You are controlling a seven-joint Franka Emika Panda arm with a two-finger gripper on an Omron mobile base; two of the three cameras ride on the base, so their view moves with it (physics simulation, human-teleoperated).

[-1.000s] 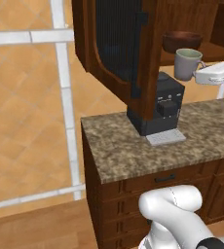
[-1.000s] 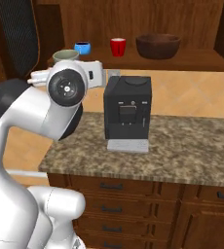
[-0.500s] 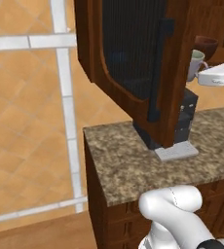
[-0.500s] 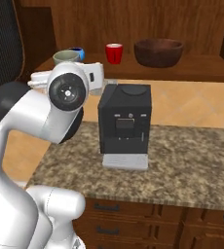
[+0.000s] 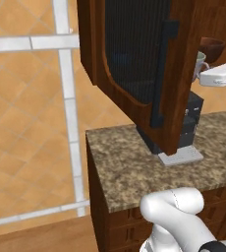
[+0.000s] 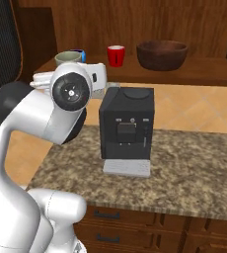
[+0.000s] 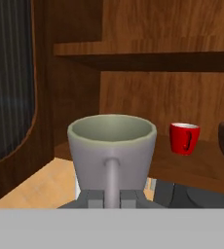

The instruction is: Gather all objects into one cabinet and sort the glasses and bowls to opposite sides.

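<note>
Mug (image 7: 112, 151) is sitting upright in my gripper (image 7: 106, 198), jaws pinched on its handle, held out at shelf height above the coffee machine (image 6: 126, 129). I'm reading the shelf (image 6: 184, 75) as dead ahead of the hand, with the red cup (image 7: 184, 138) forward-right and the brown bowl (image 6: 162, 54) further right. I'm keeping an eye on the open cabinet door (image 5: 139, 59) hanging close on the hand's left, and the blue cup (image 6: 79, 53) just behind the mug.

Both base views look forward over the coffee machine (image 6: 126, 129); the hand view faces the mug (image 7: 112, 155) closely.
</note>
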